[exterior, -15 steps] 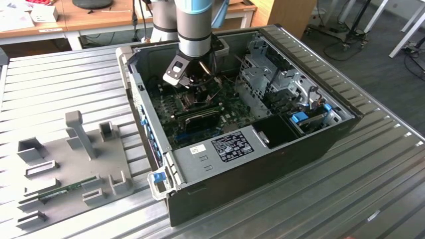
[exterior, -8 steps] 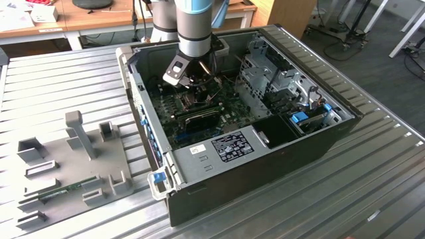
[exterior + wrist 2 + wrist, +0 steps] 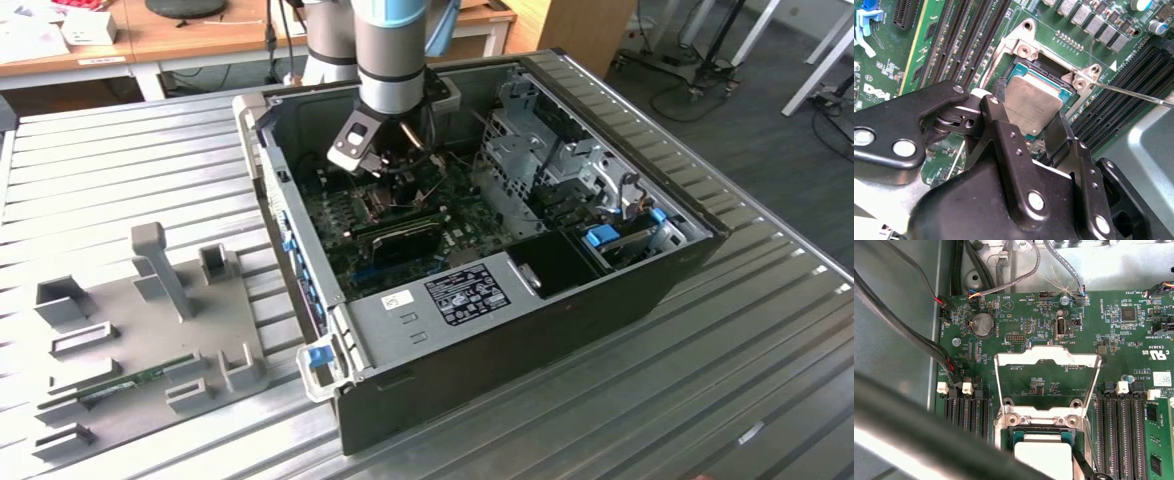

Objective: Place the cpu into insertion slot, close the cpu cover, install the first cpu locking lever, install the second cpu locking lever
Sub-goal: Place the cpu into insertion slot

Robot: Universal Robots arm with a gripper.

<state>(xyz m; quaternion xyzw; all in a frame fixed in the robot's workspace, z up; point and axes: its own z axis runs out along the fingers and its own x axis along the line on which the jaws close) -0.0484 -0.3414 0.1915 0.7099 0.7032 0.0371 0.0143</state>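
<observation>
Fingers (image 3: 1004,130) of the gripper (image 3: 1029,112) are pressing on two opposite edges of the cpu (image 3: 1035,97), so I am reading the grip as closed on the chip. The cpu is sitting over the insertion slot (image 3: 1027,64), silver top facing up. I cannot tell whether it is fully seated.

In the first wrist view the cpu cover (image 3: 1046,358) is standing open, hinged up behind the slot, and is leaving the chip uncovered.

Banks of long black memory slots (image 3: 961,40) are crowding the socket on both sides. A thin metal rod (image 3: 1134,93) is sticking out from the socket's corner bracket and crossing over one bank, close to one finger. Black cables (image 3: 904,325) are running along the edge of the motherboard (image 3: 1054,325).

In the exterior view I am seeing the arm reaching straight down into the open computer case (image 3: 534,330), whose walls and drive cage are closing in around it. A grey fixture plate (image 3: 147,340) is lying on the slatted metal table (image 3: 667,420) at the exterior view's left, close beside the case.
</observation>
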